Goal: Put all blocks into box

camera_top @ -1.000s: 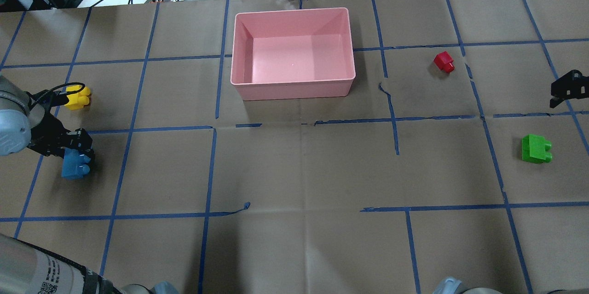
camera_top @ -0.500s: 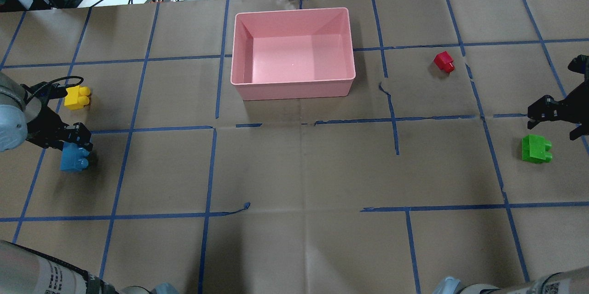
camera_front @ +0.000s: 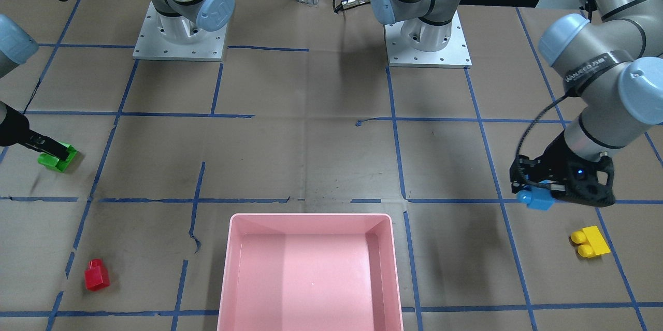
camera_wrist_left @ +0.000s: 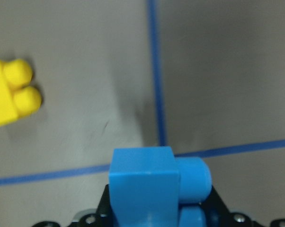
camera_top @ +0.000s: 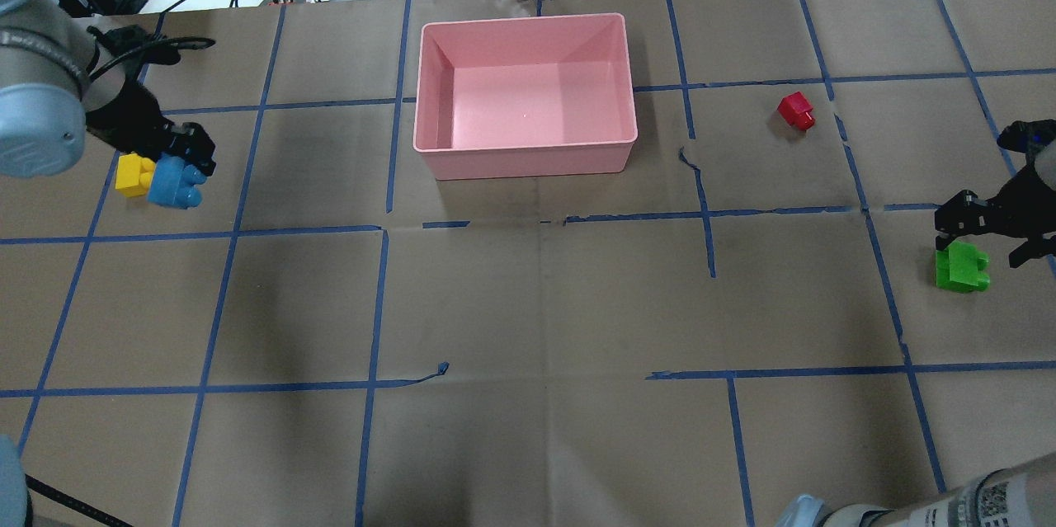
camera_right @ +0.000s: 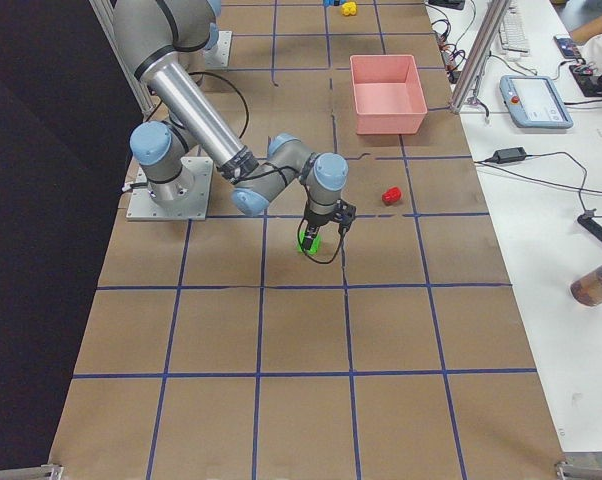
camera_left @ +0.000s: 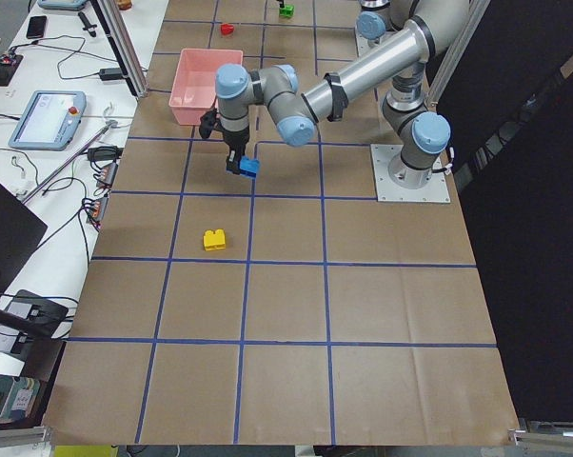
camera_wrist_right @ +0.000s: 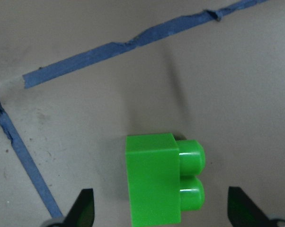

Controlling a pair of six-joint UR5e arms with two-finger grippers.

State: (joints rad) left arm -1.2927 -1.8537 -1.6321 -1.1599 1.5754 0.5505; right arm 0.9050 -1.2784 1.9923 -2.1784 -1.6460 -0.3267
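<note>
Four blocks (camera_top: 796, 110), one box (camera_top: 525, 160); blue block (camera_top: 175, 185) in closed left jaws, right jaws wide.

I'm getting bright, even light from above over the brown paper (camera_top: 544, 304); soft shadows are pooling left of the box (camera_top: 525, 162) and beyond its right side. The wrist feeds are running soft: the light blue block (camera_wrist_left: 142, 184) is blurring close to the lens, the green block (camera_wrist_right: 152, 179) showing small glints.
</note>
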